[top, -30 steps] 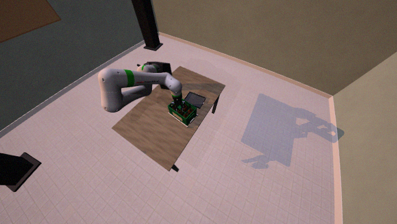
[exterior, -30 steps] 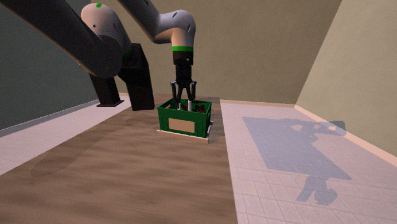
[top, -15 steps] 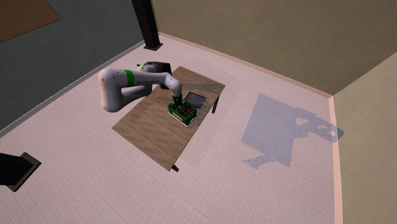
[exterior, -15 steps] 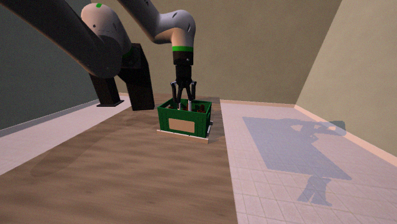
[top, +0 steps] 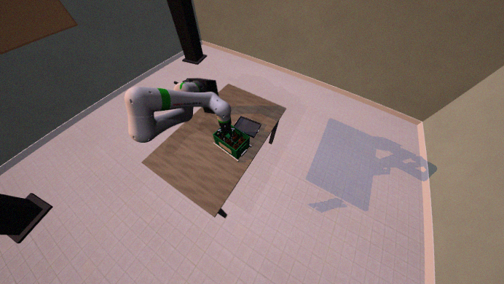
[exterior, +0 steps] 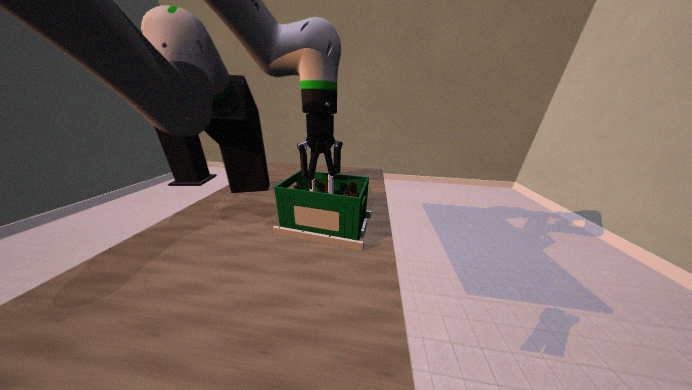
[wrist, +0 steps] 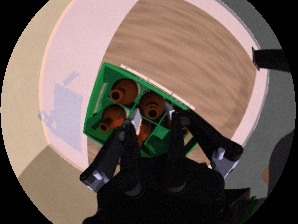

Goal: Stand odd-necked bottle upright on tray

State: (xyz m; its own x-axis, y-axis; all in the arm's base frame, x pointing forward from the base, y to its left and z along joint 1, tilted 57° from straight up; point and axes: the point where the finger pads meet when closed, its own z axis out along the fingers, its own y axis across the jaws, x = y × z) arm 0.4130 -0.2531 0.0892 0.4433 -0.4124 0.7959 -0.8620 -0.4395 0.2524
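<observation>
A green crate [top: 229,146] stands on the wooden table and holds brown bottles; it also shows in the exterior view [exterior: 321,210] and in the wrist view [wrist: 127,112]. In the wrist view I see the bottle tops [wrist: 152,103] from above, and their necks are large enough to compare. My gripper [exterior: 320,185] points straight down with its fingertips just inside the crate's rim. The fingers are partly open, one on each side of a bottle top [wrist: 145,132], without clamping it. The dark tray [top: 247,126] lies flat on the table just behind the crate and is empty.
The crate sits on a thin light base board [exterior: 318,238] near the table's right edge. A dark robot pedestal [exterior: 240,135] stands at the table's far left corner. A black column [top: 187,30] rises from the floor behind the table.
</observation>
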